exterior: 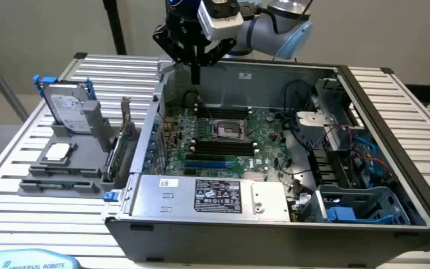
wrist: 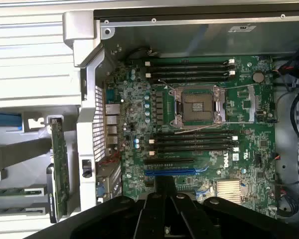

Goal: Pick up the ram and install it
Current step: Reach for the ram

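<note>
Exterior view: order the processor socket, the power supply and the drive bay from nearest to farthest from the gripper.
1. Processor socket, mid-board, closest to the gripper.
2. Power supply, along the case's near edge.
3. Drive bay, near corner on the exterior view's right.

Not much I can read from my end, honestly. The one clear bit is "UNIVERSAL ROBOTS" printed in dark letters on the light-blue housing (exterior: 22, 261) at the bottom corner on the exterior view's left. On the wrist view, the motherboard (wrist: 139, 129) has a white logo (wrist: 223, 158) that looks like Dell's, turned sideways. The power supply (exterior: 155, 196) carries a black label (exterior: 217, 197) full of white print and approval marks, too small to make out. Same for the label on the hard drive (exterior: 69, 109) and the white sticker (wrist: 241, 28) on the case wall.
</note>
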Robot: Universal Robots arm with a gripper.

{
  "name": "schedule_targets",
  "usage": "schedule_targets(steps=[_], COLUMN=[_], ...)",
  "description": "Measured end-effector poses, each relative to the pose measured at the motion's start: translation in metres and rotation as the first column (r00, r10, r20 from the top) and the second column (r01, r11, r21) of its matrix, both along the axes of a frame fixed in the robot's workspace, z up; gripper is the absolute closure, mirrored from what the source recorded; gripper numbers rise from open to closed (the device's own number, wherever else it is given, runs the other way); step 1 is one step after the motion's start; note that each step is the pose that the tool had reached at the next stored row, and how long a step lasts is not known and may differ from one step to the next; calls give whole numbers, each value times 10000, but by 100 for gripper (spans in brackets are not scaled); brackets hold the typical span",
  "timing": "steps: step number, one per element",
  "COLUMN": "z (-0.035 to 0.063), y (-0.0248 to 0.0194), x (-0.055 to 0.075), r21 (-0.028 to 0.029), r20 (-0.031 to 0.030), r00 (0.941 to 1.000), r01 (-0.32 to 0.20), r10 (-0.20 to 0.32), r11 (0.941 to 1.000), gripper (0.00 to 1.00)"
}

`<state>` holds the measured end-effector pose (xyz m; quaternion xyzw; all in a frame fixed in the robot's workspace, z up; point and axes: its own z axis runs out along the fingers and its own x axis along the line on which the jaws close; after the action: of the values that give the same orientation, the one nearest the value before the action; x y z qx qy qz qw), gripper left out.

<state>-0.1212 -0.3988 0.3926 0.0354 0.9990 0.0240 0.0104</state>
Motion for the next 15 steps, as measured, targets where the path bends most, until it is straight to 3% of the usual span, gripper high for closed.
schedule_targets(steps=[15], z=[1], y=[-9], x=[-28], r21=[-3], r20=[-2], r00=[10000], r01=[1], r10=[-1], r11=[10000], gripper=[89])
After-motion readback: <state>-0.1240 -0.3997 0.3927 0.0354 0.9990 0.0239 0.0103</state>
